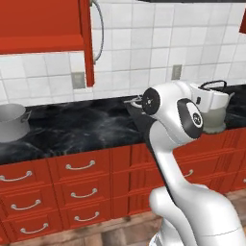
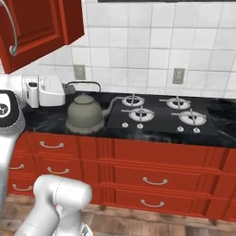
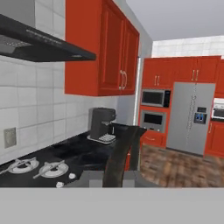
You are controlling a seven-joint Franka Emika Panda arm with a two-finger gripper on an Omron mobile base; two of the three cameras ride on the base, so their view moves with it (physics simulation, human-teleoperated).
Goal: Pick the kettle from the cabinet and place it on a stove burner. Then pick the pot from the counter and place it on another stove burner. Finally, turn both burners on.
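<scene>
**Kettle in the Gripper, Short of the Stove**

The robot was on the first step of the job: carrying the kettle point(image 2: 84, 113) to the cooktop point(image 2: 161, 115). In the right base view the squat grey-green kettle hung at the end of the arm just to the left of the cooktop, its spout toward the burners, low over the counter point(image 1: 72, 129); whether its base touched the worktop could not be told. In the hand view the gripper point(image 3: 124, 140) had its fingers pressed together on the thin black handle point(image 2: 83, 84), the dark arch standing up between the tips. The red cabinet point(image 1: 43, 29) stood open up to the left, away from the kettle.

The pot point(image 1: 12, 122) sat untouched on the counter, well to the left of the arm. The four burners carried nothing, and the white knobs point(image 2: 124, 125) along the front edge looked unturned.

The next move, by these pictures, called for shifting the kettle rightward over the near left burner point(image 2: 140, 113), lowering it squarely onto the grate, and only then letting the handle go. The spout would need to clear the neighbouring grates.
</scene>
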